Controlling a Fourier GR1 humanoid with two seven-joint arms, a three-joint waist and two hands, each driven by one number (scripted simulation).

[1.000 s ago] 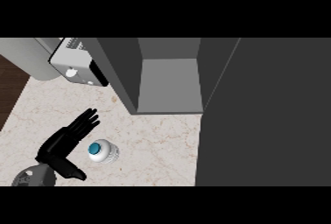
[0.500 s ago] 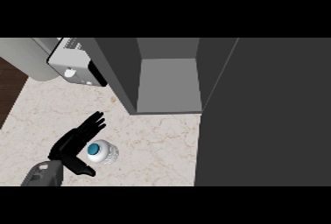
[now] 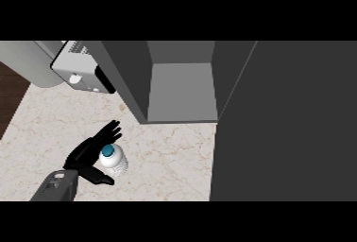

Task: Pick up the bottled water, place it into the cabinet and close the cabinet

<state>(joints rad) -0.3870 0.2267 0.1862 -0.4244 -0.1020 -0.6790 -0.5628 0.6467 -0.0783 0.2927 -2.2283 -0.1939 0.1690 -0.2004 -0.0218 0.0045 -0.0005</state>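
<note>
Since prev frames, left hand (image 3: pixel 89 153) has closed in on the bottled water (image 3: pixel 113 159), now touching its left side, fingers straight (thumb below bottle, not curled round it). Bottle stands upright on marble counter (image 3: pixel 167 156), near the open cabinet (image 3: pixel 180 90); white appliance (image 3: pixel 80 71) further up-left.

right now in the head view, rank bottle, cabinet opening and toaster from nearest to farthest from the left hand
1. bottle, right beside the left hand, at its palm.
2. cabinet opening, up and to the right.
3. toaster, at the top left; close to the cabinet's distance, so that order is loose.
</note>
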